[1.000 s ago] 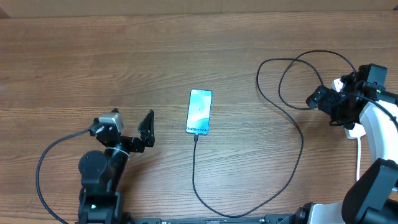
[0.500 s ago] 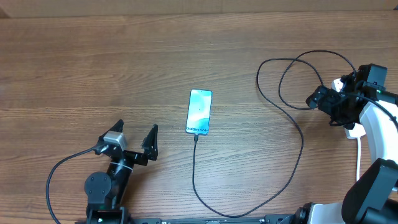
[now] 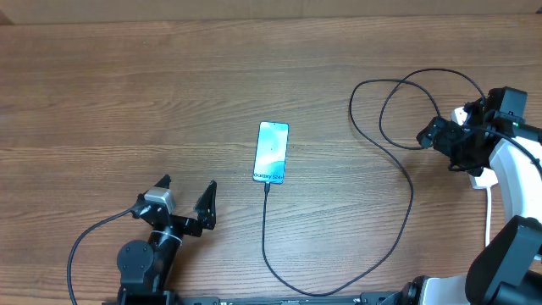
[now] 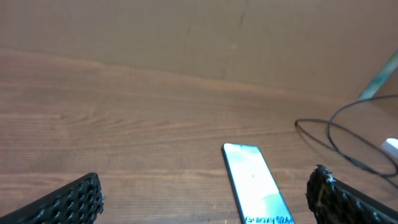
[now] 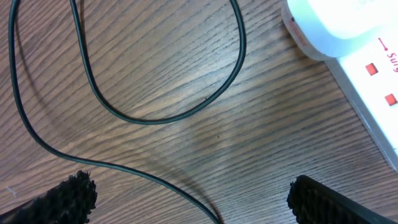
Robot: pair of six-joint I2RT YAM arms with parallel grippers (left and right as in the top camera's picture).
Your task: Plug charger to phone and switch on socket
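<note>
Where the left arm sits: low at the near edge, left fingers (image 3: 187, 183) spread, empty
Slim teal-screened phone (image 3: 271, 152): ahead of them, apart, on the wooden surface (image 3: 169, 85)
Right fingers (image 3: 436, 135): spread, empty, over thin black charger cable (image 5: 155, 118) beside white power strip (image 5: 367, 68)

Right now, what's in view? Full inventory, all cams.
table: 1, brown wood, under everything
phone: 1, black edge, light blue lit screen, flat at table centre
charger: 1, thin black cable, tip at the phone's near edge, runs toward the robot, then right and up into loops beside the socket
socket: 1, white strip with red switches, far right, mostly hidden under the right arm in the overhead view
white adapter: 1, on the socket's end
white cord: 1, runs from the socket toward the robot
left gripper: 1, black, open, empty, left of the phone
right gripper: 1, black, open, empty, over the cable beside the socket
</note>
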